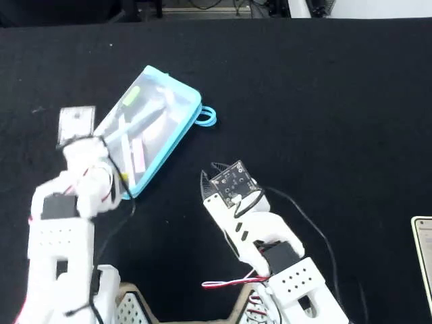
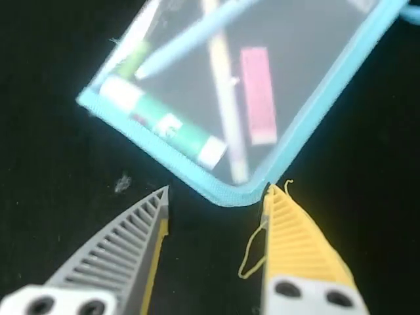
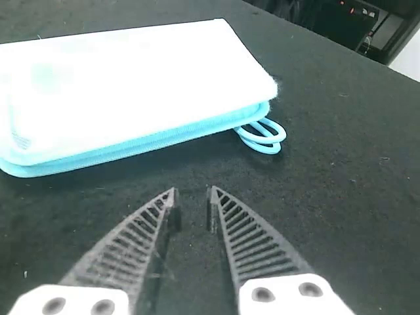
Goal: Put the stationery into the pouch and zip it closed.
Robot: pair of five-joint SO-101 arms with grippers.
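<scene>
The clear pouch (image 1: 154, 127) with light blue edging lies flat on the black table, left of centre. Through its window (image 2: 262, 79) I see a green-and-white glue stick (image 2: 164, 125), a light blue pen (image 2: 190, 39), a pale pencil (image 2: 226, 98) and a pink eraser (image 2: 257, 92). My left gripper (image 2: 216, 195) is open, its grey and yellow fingers on either side of the pouch's near corner (image 2: 230, 194). My right gripper (image 3: 192, 195) hovers just in front of the pouch's long edge (image 3: 131, 147), slightly open with nothing in it. Blue ring loops (image 3: 261, 134) hang off the pouch's end.
The left arm (image 1: 74, 196) stands over the pouch's near end and the right arm (image 1: 260, 236) is at the centre front. A pale flat object (image 1: 423, 239) lies at the table's right edge. Black cloth stretches free to the right and back.
</scene>
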